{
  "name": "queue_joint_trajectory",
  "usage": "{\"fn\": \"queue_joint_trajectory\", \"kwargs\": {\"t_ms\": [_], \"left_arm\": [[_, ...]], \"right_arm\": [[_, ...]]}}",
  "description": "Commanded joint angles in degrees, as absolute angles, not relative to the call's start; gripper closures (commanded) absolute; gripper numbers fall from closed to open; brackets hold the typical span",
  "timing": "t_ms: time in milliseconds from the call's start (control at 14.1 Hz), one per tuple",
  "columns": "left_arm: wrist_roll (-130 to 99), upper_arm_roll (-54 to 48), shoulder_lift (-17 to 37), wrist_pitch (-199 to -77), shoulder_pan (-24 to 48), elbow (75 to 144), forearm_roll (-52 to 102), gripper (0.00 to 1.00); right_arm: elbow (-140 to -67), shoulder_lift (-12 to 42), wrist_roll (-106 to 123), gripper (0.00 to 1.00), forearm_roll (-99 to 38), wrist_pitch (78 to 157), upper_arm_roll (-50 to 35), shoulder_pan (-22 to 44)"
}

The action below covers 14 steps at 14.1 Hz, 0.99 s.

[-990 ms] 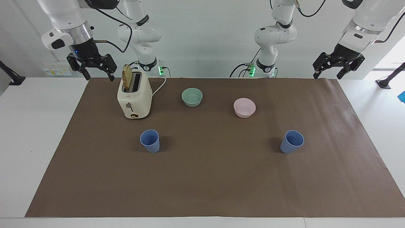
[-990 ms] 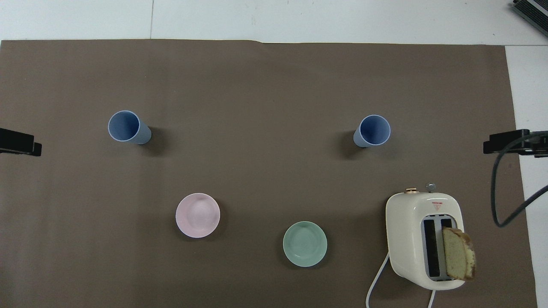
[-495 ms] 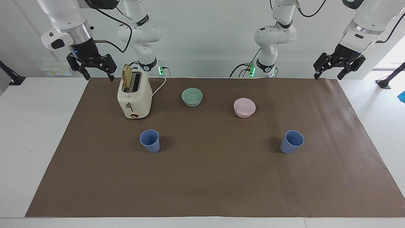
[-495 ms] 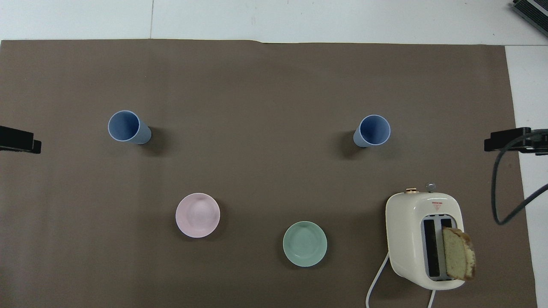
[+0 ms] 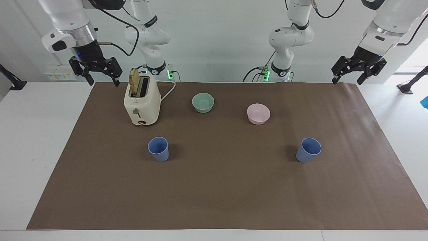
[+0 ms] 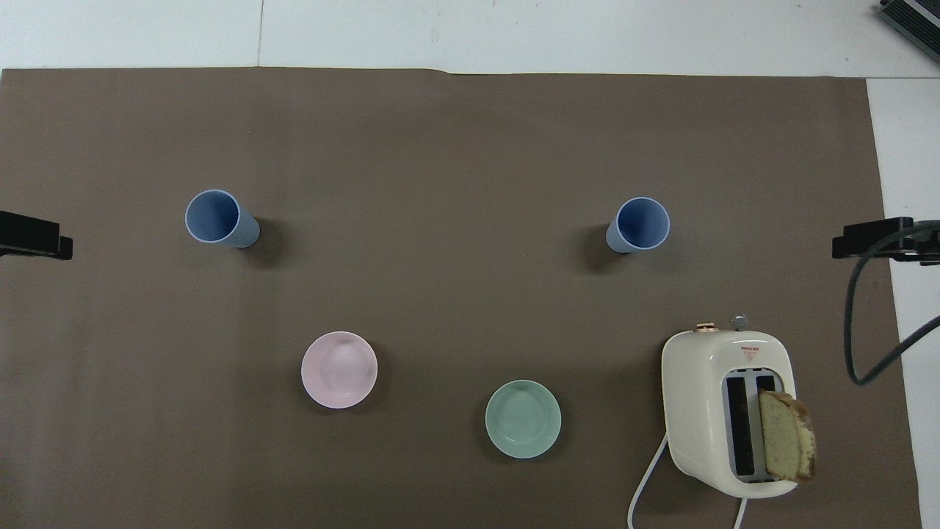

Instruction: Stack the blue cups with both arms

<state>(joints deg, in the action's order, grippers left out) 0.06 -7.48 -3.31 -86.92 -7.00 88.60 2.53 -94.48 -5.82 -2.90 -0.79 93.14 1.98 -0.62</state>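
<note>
Jaws spread wide on both grippers, holding nothing: left gripper (image 5: pixel 359 74) and right gripper (image 5: pixel 98 73) hang over the mat's (image 5: pixel 217 201) left and right sides. Blue cups (image 5: pixel 158 149) (image 5: pixel 308 150) stand upright mid-mat, well apart; toaster (image 5: pixel 142 100) sits on the right gripper's side.

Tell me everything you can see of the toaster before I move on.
The toaster is a cream two-slot pop-up type that looks glossy, with a lever and a round knob on its front. It stands upright on the brown mat at the right arm's end, nearer the robots than the cups. A bread slice sticks up from one slot; the other is empty. A white cord runs from it. No gripper touches it.
</note>
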Motion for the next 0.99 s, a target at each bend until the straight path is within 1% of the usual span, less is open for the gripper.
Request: {"fn": "queue_joint_trajectory", "kwargs": {"t_ms": [0, 566, 920], "left_arm": [[-1.06, -7.21, -3.08, -88.76, -6.94, 89.3, 2.72, 0.0], [-1.23, -7.21, -2.9, -91.32, -7.12, 90.7, 2.72, 0.0], [-1.14, -7.21, -1.76, -92.55, -7.21, 90.7, 2.72, 0.0]], "right_arm": [[-94.92, -6.24, -3.52, 0.0, -1.05, 93.69, 1.58, -1.41], [-94.75, -6.06, -3.87, 0.0, -0.97, 93.6, 1.67, -1.41], [-94.66, -6.06, -3.78, 0.0, -0.97, 93.52, 1.49, -1.32]]}}
